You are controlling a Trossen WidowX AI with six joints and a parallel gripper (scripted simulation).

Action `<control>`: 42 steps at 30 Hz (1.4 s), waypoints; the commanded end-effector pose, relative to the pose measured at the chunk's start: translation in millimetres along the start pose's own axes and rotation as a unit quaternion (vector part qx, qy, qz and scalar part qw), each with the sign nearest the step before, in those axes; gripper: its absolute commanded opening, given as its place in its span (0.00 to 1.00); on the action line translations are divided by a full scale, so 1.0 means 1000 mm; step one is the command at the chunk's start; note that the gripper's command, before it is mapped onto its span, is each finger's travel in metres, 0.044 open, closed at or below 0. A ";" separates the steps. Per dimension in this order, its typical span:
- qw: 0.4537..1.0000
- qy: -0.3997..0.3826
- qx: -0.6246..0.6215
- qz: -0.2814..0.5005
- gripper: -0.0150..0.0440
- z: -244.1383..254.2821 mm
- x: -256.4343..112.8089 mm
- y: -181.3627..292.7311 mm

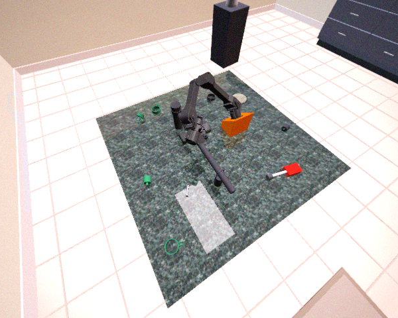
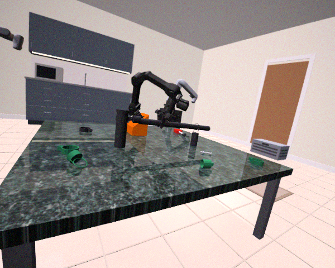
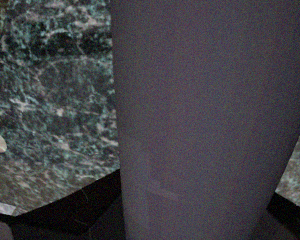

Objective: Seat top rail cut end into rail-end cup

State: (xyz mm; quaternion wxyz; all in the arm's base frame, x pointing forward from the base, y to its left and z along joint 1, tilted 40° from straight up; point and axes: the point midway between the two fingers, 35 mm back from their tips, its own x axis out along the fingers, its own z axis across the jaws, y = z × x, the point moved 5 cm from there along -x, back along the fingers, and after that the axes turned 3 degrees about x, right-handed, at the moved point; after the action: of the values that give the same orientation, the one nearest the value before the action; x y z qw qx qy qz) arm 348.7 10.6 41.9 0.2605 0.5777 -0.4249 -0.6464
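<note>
The dark rail (image 1: 211,161) (image 2: 185,125) (image 3: 205,100) runs roughly level from the big post (image 1: 176,119) (image 2: 120,131) out past the small post (image 1: 217,181) (image 2: 194,139). It passes through the thin loop on the small post's top, its far end sticking out beyond. My gripper (image 1: 196,137) (image 2: 163,124) is shut on the rail, nearer the big post. In the exterior view a thicker dark cup (image 2: 137,119) sits beside the big post, high near its top, in line with the rail's end. The arm hides this joint in the top view; how deep the end sits cannot be told.
An orange block (image 1: 237,127) (image 2: 138,129) stands beneath the arm. A red-handled tool (image 1: 292,169) (image 2: 177,131), green fittings such as a cap (image 1: 146,179) (image 2: 206,163), a small silver bolt (image 1: 187,191) (image 2: 205,152) and a black clamp (image 1: 211,97) (image 2: 85,129) lie around.
</note>
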 end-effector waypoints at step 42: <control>1.000 -0.001 0.000 0.000 0.25 -0.001 -0.001 0.006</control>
State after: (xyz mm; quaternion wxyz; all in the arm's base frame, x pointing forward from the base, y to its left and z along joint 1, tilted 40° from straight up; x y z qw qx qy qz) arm 348.5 9.7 41.5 0.2572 0.5759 -0.4240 -0.6499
